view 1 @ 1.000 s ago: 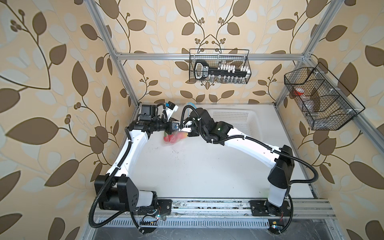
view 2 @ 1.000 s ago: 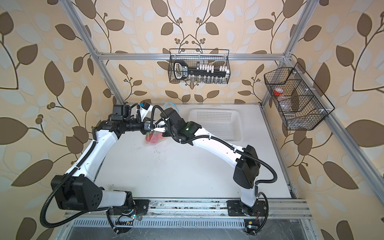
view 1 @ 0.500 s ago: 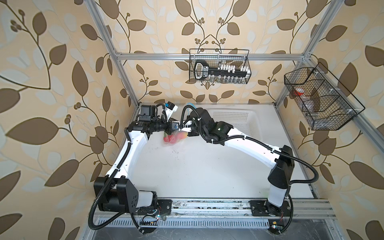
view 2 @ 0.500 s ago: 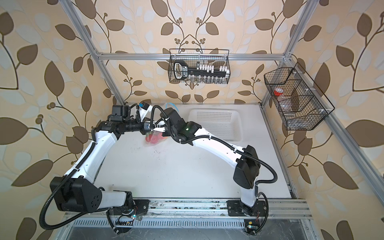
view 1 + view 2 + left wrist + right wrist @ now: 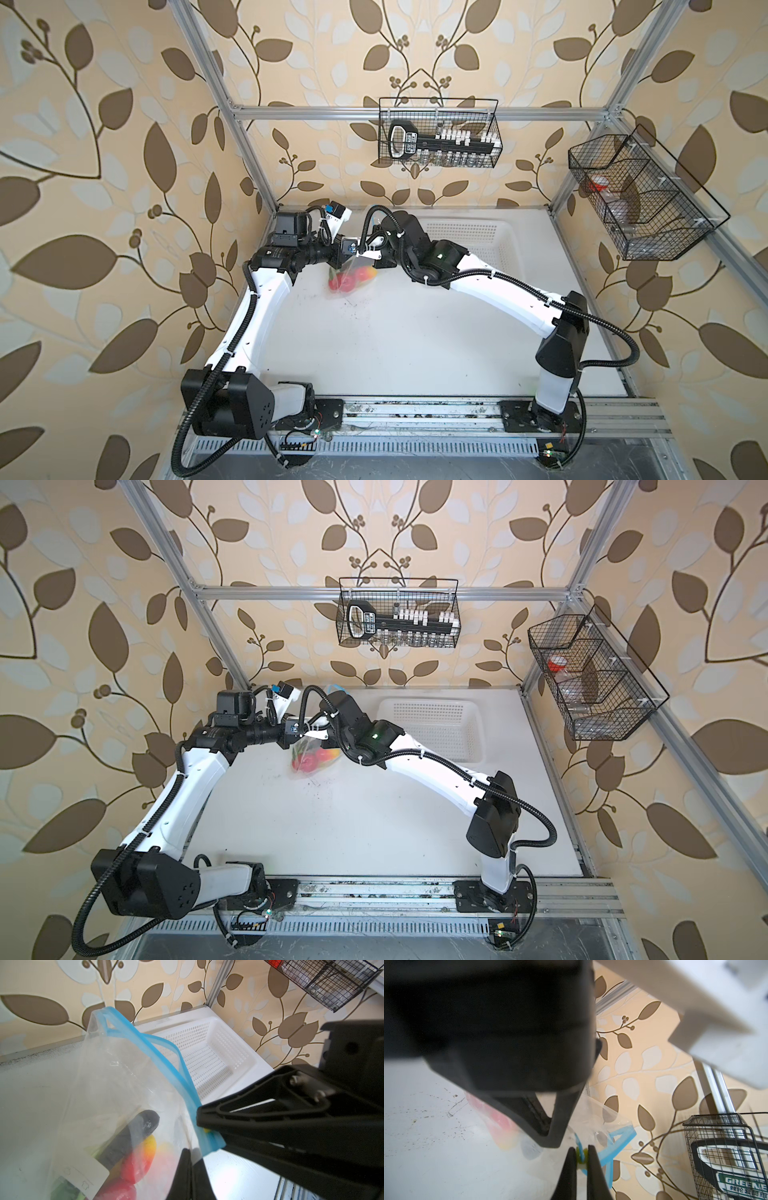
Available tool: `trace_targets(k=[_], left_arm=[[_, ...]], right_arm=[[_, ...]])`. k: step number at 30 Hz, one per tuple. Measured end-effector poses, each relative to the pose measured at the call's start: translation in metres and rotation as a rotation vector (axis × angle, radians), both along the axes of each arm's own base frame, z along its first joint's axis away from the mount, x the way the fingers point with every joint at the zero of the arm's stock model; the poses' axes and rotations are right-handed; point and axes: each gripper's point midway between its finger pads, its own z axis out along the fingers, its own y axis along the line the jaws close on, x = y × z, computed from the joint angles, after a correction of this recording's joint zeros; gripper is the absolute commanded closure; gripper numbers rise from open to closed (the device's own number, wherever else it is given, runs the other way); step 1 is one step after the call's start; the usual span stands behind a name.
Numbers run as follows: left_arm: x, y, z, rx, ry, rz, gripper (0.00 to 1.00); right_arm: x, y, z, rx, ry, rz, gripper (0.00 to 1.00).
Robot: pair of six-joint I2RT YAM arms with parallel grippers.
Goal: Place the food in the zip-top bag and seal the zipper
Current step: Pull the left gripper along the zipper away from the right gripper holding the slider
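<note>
The clear zip-top bag point(image 5: 353, 277) point(image 5: 312, 762) hangs over the table's back left, held up by both grippers. The food shows through its film: a dark eggplant point(image 5: 128, 1138), a red-yellow fruit point(image 5: 142, 1157) and a red tomato point(image 5: 118, 1190). My left gripper point(image 5: 192, 1152) point(image 5: 345, 254) is shut on the bag's film just below the zipper end. My right gripper point(image 5: 580, 1152) point(image 5: 366, 257) is shut on the yellow tab point(image 5: 580, 1157) of the blue zipper point(image 5: 149, 1043). The zipper's two strips stand apart along most of their length.
A white perforated basket point(image 5: 490, 245) point(image 5: 209, 1053) sits at the back, right of the bag. Black wire baskets hang on the back wall point(image 5: 438, 139) and the right wall point(image 5: 636, 199). The two grippers are almost touching each other.
My right gripper's jaws have closed onto the yellow tab. The arms and the bag have hardly moved.
</note>
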Motion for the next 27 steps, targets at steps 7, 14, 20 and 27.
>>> trace_targets(k=[7, 14, 20, 27], left_arm=[[0.001, 0.003, 0.009, 0.01, -0.007, 0.018, 1.0], [0.003, 0.007, 0.021, 0.023, -0.016, 0.05, 1.0], [0.004, 0.009, 0.024, 0.029, -0.008, 0.073, 1.0], [0.008, 0.014, 0.031, 0.053, -0.026, 0.107, 1.0]], right_arm=[[0.003, 0.0, 0.004, 0.023, 0.002, 0.001, 0.95], [0.007, -0.001, 0.011, 0.054, -0.003, -0.006, 0.94], [0.013, -0.005, 0.011, 0.064, 0.004, -0.019, 0.94], [0.021, -0.013, 0.009, 0.066, 0.009, -0.051, 0.94]])
